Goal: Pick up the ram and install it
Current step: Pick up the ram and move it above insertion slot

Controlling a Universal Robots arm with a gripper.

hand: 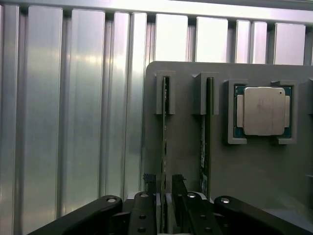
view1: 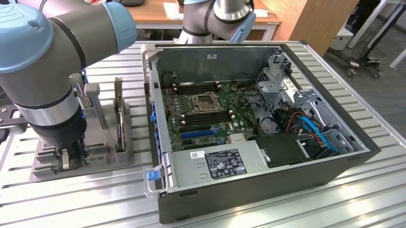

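Black fingers of the end effector are seen closest, standing over one end of the grey holder. The ram is kept on edge in a slot of that holder, and its near end is found right between the two fingers, one on each flank. The fingers are seen apart, with what looks like a thin gap to either face of the ram, so the end effector is judged released, with nothing clenched yet.

The ram's long axis is laid along the holder, running straight away from the end effector to the slot's far post. The fingers' closing line is thus set across the ram's thin faces, which is the relation a grasp would turn on. No sideways offset is noticed: the ram is centred under the end effector.

A second stick is stood parallel in the next slot of the holder, outside the fingers, and a processor chip is seated in a pocket beyond it.

In the exterior view the end effector is seen low over the holder, which is rested on the ribbed surface to the exterior view's left of the open computer case.
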